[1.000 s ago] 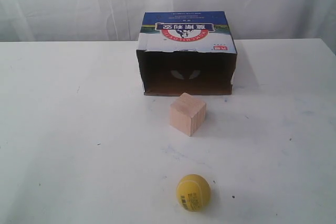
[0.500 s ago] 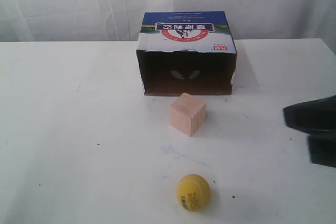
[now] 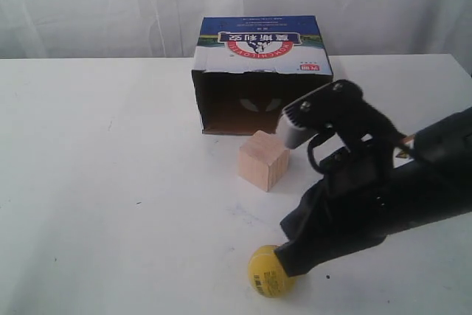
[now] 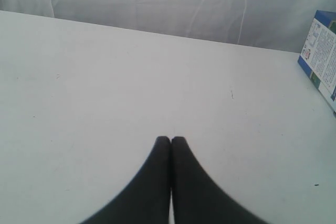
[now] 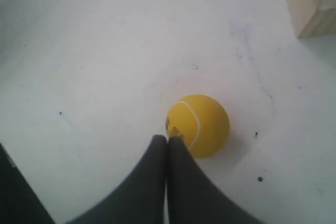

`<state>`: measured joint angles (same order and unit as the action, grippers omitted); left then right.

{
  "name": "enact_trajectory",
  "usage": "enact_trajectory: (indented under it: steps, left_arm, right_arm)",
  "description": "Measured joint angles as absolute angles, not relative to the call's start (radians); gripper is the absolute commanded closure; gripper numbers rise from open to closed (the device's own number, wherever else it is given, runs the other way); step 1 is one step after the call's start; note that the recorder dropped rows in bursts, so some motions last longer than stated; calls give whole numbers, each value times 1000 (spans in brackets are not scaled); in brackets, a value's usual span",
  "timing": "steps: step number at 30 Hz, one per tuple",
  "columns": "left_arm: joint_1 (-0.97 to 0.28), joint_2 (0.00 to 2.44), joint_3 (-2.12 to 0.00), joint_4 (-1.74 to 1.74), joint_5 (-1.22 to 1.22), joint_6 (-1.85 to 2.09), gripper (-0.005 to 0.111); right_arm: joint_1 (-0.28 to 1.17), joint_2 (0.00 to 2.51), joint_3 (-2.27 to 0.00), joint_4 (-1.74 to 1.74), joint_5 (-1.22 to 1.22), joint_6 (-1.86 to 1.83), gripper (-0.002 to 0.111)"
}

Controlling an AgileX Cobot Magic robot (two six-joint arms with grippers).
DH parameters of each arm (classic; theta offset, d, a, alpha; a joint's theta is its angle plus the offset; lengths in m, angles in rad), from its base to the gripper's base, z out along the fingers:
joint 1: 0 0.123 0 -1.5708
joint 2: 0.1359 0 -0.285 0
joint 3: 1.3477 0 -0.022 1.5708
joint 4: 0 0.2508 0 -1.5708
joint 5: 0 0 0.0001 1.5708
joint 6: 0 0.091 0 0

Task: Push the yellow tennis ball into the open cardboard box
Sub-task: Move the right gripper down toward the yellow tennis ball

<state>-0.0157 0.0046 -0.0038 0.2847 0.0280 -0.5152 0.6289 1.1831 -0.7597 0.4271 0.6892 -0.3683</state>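
Observation:
The yellow tennis ball (image 3: 267, 274) (image 5: 199, 125) lies near the table's front edge, its dark printed patch facing the camera. My right gripper (image 3: 284, 260) (image 5: 167, 139) is shut, its closed tips still in the air, short of the ball; the black arm reaches in from the right. The open cardboard box (image 3: 262, 71), blue on top with a white logo band, stands at the back with its dark opening toward the ball. My left gripper (image 4: 170, 140) is shut over bare table, with only a corner of the box (image 4: 320, 53) in its view.
A pale wooden cube (image 3: 262, 160) (image 5: 312, 1) stands between the ball and the box opening, slightly left of the arm. The white table (image 3: 110, 182) stretches wide to the left. White curtains hang behind.
The right arm has swept in from the right edge and down toward the ball. The ball, cube and box have not moved.

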Motion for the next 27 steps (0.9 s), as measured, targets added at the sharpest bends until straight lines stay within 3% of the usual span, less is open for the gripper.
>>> enact_trajectory:
  steps: [12,27]
  left_arm:
    - [-16,5,-4,285,28,-515,107]
    - [-16,5,-4,285,28,-515,107]
  right_arm:
    - [679,1391,-763,429,603,-363,108]
    - [679,1475,-707,429,477,-360,108]
